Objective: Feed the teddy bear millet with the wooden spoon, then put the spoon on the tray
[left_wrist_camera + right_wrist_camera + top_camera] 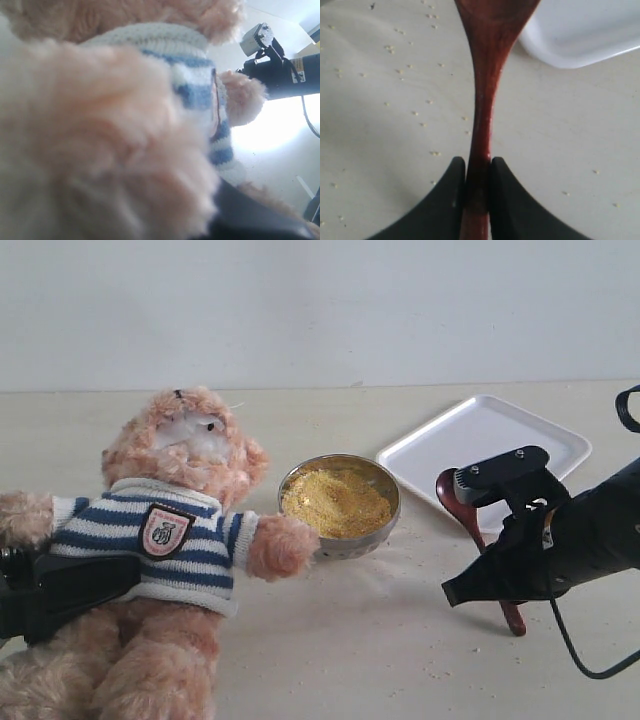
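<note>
The teddy bear (170,530) leans back at the left, its fur filling the left wrist view (100,125). My left gripper (70,590) lies across its middle, shut on the plush; only one dark finger (250,215) shows in the left wrist view. A steel bowl (388,490) heaped with yellow millet (335,502) stands beside the bear's paw. Right of it, my right gripper (480,580) (477,162) is shut on the handle of the wooden spoon (452,495) (485,75). The spoon is held low over the table, bowl end toward the tray. Behind it lies the white tray (490,435) (585,30).
Loose millet grains (390,47) are scattered over the pale table (350,640) around the bowl and under the spoon. A black cable (580,660) loops down from the right arm (280,75) at the right edge. A plain wall runs along the back.
</note>
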Motion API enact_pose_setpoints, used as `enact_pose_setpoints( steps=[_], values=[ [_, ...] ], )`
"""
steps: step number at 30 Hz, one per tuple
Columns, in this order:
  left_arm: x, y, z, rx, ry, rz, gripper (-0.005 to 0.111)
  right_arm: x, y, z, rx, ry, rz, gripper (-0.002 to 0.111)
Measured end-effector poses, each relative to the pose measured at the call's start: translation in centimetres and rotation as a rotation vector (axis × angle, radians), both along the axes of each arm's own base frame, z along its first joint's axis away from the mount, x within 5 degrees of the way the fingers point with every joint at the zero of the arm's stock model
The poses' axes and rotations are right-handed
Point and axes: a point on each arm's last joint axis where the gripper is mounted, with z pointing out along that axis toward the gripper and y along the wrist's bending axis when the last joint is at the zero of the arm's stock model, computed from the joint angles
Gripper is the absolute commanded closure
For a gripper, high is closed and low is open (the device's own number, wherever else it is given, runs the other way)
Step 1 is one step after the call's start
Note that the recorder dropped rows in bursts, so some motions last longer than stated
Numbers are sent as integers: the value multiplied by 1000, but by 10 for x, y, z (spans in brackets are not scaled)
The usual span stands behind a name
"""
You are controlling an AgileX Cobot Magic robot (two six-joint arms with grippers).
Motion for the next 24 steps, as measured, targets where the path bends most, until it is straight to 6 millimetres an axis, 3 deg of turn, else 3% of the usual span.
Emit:
enact_pose_setpoints(
  steps=[20, 24],
  values=[
    [0, 0, 0, 3, 1, 3, 102, 6, -3, 2, 27, -43, -13, 108],
    [0, 0, 0, 2, 3, 4, 102, 8, -2, -12, 21, -18, -9, 108]
  ],
)
